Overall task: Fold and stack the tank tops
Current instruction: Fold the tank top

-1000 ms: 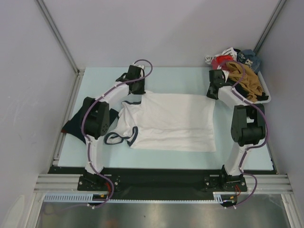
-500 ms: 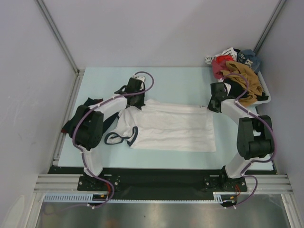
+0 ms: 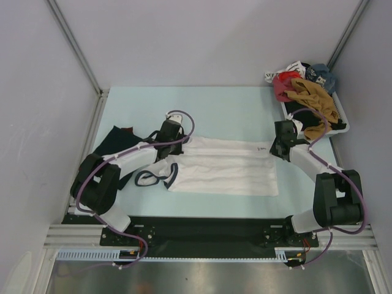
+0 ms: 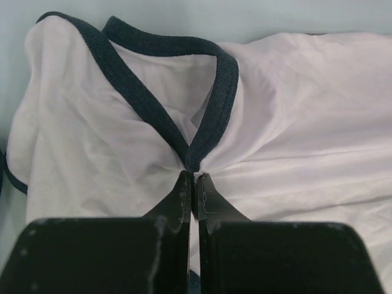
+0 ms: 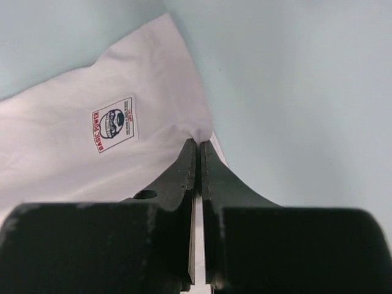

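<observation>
The white tank top (image 3: 223,168) with navy trim lies across the table's middle, its far edge folded toward the near side. My left gripper (image 3: 174,142) is shut on its navy neckline trim (image 4: 202,138), pinched at the fingertips (image 4: 195,174). My right gripper (image 3: 277,146) is shut on the far right hem corner (image 5: 184,122), beside a small printed label (image 5: 114,123). The dark navy tank top (image 3: 119,142) lies crumpled at the left, partly under my left arm.
A white bin (image 3: 339,116) at the far right holds several crumpled clothes (image 3: 309,89). A loose navy-trimmed strap loop (image 3: 156,177) lies at the white top's near left. Grey walls close in on the left, far and right sides.
Both grippers have pulled the white top's far edge toward the near side, folding it over itself. The arms have drawn back and the dark navy top shows more at the left.
</observation>
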Robot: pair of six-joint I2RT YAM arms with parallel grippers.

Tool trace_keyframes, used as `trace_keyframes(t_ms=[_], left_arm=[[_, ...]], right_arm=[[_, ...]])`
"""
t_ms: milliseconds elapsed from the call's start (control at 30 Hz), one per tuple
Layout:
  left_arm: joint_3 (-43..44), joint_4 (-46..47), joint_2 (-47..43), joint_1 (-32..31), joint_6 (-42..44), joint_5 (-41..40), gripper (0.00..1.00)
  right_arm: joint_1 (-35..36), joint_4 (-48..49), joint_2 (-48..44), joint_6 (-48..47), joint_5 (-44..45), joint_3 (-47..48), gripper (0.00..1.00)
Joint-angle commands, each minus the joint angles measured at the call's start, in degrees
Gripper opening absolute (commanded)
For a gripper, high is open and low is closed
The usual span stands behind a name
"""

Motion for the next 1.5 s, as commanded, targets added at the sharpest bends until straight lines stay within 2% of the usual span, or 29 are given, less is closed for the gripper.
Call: trace_keyframes(t_ms=[0, 167, 467, 600, 733, 767, 800, 833, 900, 967, 1000, 1100, 1200, 1233, 1300, 1367, 1467], left_arm=[[-2.34, 2.38, -4.89, -0.56, -1.58, -3.68, 0.00], [-5.69, 2.38, -7.53, -2.40, -3.87, -5.35, 0.01], [-11.57, 1.85, -7.27, -5.31, -10.02, -9.04, 0.05], [-16.75, 4.39, -8.50, -5.48, -13.01, -9.22, 0.07], [-18.35, 5.72, -8.77, -5.57, -13.80, -8.61, 0.17], [-18.26, 5.63, -8.77, -5.66, -13.89, -8.95, 0.20], [-17.83, 5.20, -8.85, -5.57, -13.98, -9.04, 0.33], [-17.56, 4.84, -9.38, -5.57, -13.63, -9.31, 0.40], [-16.07, 3.44, -10.08, -5.57, -13.28, -9.92, 0.57], [-14.75, 2.12, -11.40, -5.57, -12.57, -10.19, 0.65], [-13.00, 0.55, -11.92, -5.57, -12.31, -10.36, 0.73], [-9.75, -2.61, -14.12, -5.57, -11.35, -10.19, 0.83], [-7.63, -5.87, -16.93, -5.57, -11.08, -9.58, 0.90], [-7.36, -6.58, -17.46, -5.57, -11.08, -8.96, 0.92], [-7.45, -8.43, -19.39, -5.57, -11.16, -8.00, 0.99], [-8.41, -9.39, -20.97, -5.75, -11.69, -5.80, 1.00], [-14.80, -8.17, -25.19, -7.85, -13.80, -2.46, 0.99]], right_arm=[[0.03, 1.47, -2.77, 1.22, 1.05, -1.37, 0.00], [-0.06, 1.30, -2.51, 2.62, 0.52, -3.13, 0.00], [-0.06, 2.18, -1.72, 5.61, 0.96, -6.73, 0.00], [-0.15, 2.88, -2.25, 6.84, 1.31, -8.32, 0.03], [-0.23, 3.14, -2.78, 6.93, 1.58, -8.76, 0.20], [-0.24, 2.88, -3.13, 6.93, 1.66, -8.58, 0.21], [-0.32, 2.62, -3.91, 6.85, 1.75, -8.41, 0.24], [-0.32, 2.44, -4.62, 6.84, 2.10, -8.41, 0.30], [-0.24, 2.26, -6.20, 6.41, 2.28, -8.32, 0.34], [-0.32, 2.09, -8.75, 5.45, 2.63, -7.97, 0.41], [-0.32, 1.91, -9.62, 5.00, 2.63, -7.62, 0.42], [-0.24, 2.26, -11.21, 2.55, 1.50, -6.04, 0.48], [-0.24, 3.66, -9.55, -0.53, -2.89, -3.67, 0.60], [-0.24, 3.84, -8.24, -1.06, -4.82, -2.70, 0.61], [-0.24, 3.32, -4.02, -2.29, -5.28, 0.27, 0.62], [-0.15, 3.67, 0.44, -2.65, -6.07, 1.95, 0.61], [0.03, 3.76, 4.76, -3.09, -5.98, 5.56, 0.56]])
